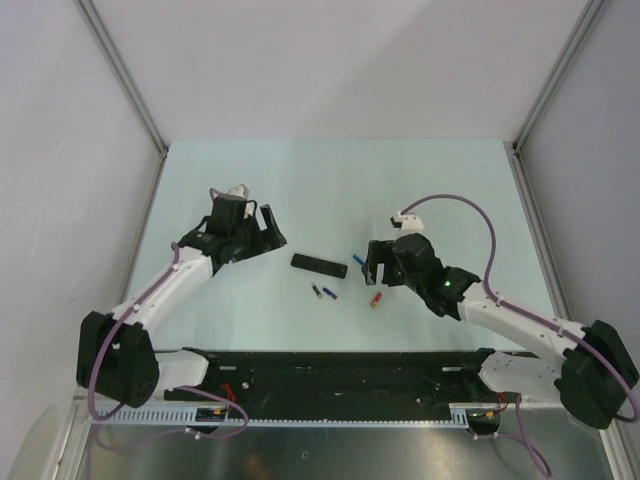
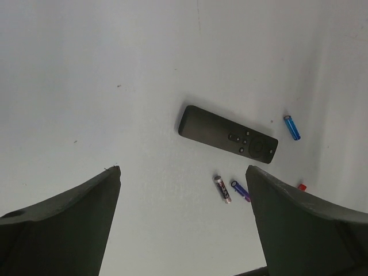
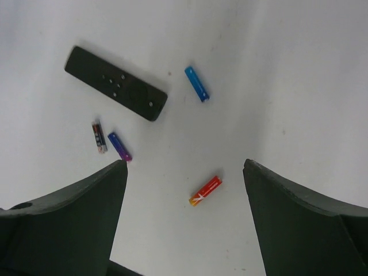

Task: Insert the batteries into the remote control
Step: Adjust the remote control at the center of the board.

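The black remote control (image 1: 319, 265) lies button side up in the middle of the table; it also shows in the left wrist view (image 2: 227, 135) and the right wrist view (image 3: 115, 83). Just in front of it lie a dark battery (image 1: 316, 292) and a purple battery (image 1: 330, 294). A red-orange battery (image 1: 376, 299) lies to their right, and a blue battery (image 1: 357, 259) lies by the remote's right end. My left gripper (image 1: 268, 232) is open and empty, left of the remote. My right gripper (image 1: 368, 262) is open and empty, above the red-orange battery (image 3: 206, 191).
A black rail (image 1: 330, 375) with cables runs along the near edge between the arm bases. Pale walls and metal frame posts (image 1: 150, 120) close in the table on the left, right and back.
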